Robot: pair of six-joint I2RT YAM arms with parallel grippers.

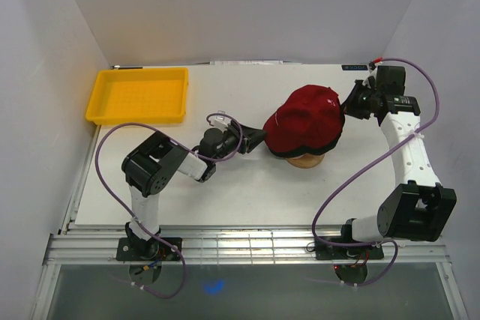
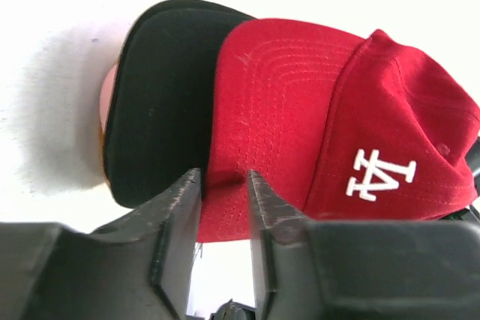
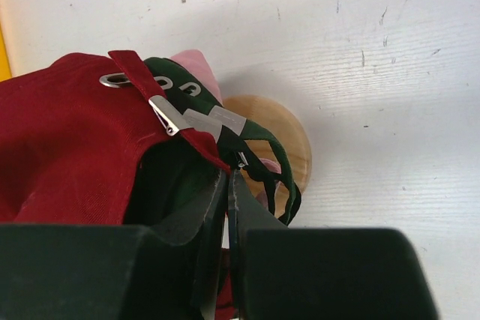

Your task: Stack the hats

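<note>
The red hat (image 1: 307, 114) tops the pile on the round wooden stand (image 1: 306, 161). In the left wrist view the red hat (image 2: 300, 110) shows its white logo, and the dark green hat's brim (image 2: 165, 110) sticks out beneath it on the left. My left gripper (image 1: 259, 139) is at the brim side. Its jaws (image 2: 223, 185) stand open with the red brim's edge right at the fingertips. My right gripper (image 1: 346, 103) is at the back of the pile, shut (image 3: 227, 174) on the red hat's rear edge (image 3: 67, 148). The green hat's strap (image 3: 270, 136) hangs beside it over the stand (image 3: 289, 129).
A shallow yellow tray (image 1: 136, 118) sits at the back left of the white table. A pink edge (image 3: 195, 65) peeks out under the hats. White walls close in the table on three sides. Purple cables loop off both arms.
</note>
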